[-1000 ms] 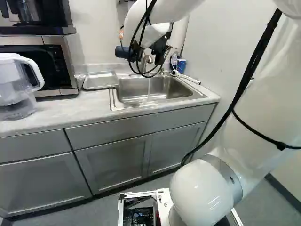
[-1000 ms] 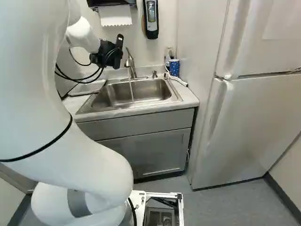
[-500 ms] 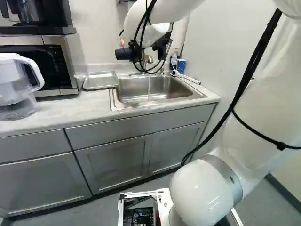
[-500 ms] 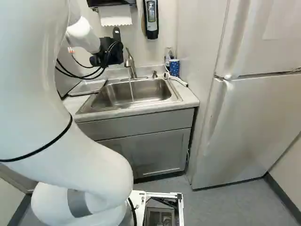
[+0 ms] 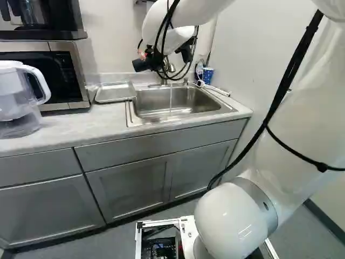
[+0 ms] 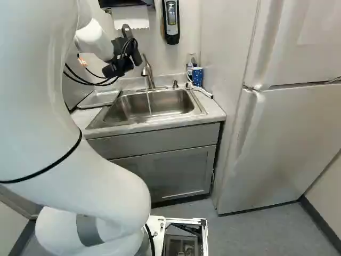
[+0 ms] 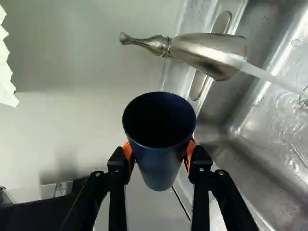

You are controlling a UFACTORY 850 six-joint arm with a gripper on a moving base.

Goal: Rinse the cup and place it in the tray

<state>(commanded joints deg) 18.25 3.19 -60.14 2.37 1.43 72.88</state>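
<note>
Above the back left of the sink, my black gripper (image 6: 120,64) hangs tilted, its fingertips hard to make out from the base. In the wrist view the gripper (image 7: 160,156) has its orange pads on both sides of a dark blue cup (image 7: 161,166), whose open mouth faces the wrist camera. The metal faucet (image 7: 207,50) is beyond the cup and off to one side; its water stream (image 7: 269,74) runs into the sink (image 5: 175,110), clear of the cup. The silver tray (image 5: 115,92) lies on the counter beside the sink.
A blue patterned mug (image 6: 197,77) and a white hose-like item (image 6: 202,92) are at the sink's back right corner. Left of the tray stand a microwave (image 5: 81,70) and a clear pitcher (image 5: 16,108). A paper towel (image 6: 130,17) hangs on the wall behind.
My gripper has tilted at the wrist, turning with the cup held in it; in the left base view its left end has dipped. The base has stayed in place.
</note>
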